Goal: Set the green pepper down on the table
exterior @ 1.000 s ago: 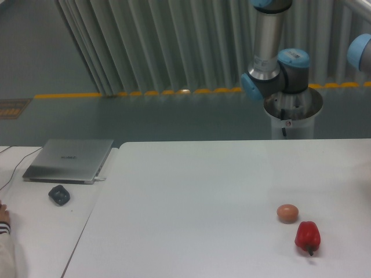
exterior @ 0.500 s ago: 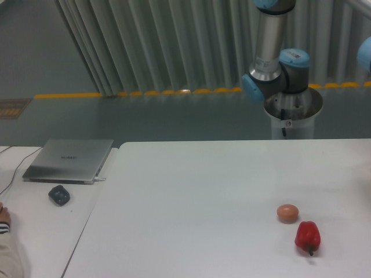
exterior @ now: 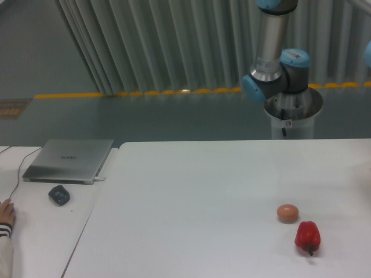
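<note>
Wide white table (exterior: 203,191) fills the foreground, arm base (exterior: 277,75) standing behind its far edge, the arm running up out of the top. Gripper's out of shot, so no telling how its fingers stand. No green pepper in view either. Closed laptop (exterior: 69,160) on the left desk, red pepper (exterior: 307,236) front right, brownish ball (exterior: 287,213) just beside it, mouse (exterior: 59,194) near the laptop
</note>
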`<state>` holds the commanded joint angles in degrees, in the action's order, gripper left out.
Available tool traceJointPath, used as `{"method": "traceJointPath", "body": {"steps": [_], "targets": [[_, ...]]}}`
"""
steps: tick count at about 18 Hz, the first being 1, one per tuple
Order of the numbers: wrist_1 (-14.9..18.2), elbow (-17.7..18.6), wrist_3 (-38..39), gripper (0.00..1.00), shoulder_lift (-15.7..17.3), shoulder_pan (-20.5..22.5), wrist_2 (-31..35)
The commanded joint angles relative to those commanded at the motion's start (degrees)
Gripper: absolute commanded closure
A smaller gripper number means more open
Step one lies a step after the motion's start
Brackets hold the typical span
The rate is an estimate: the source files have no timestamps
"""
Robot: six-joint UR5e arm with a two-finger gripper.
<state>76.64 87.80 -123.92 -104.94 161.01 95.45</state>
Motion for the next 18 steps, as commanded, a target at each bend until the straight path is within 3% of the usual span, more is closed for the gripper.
{"method": "traceJointPath", "body": {"steps": [11, 13, 18], "targets": [[-0.26, 0.79, -9.57, 0.0, -2.37, 1.94, 0.09], [-3.06, 0.35, -17.44, 0.0, -3.51, 1.94, 1.13], [-4.83, 0.7, -30.57, 0.0, -3.78, 1.94, 4.92]]}}
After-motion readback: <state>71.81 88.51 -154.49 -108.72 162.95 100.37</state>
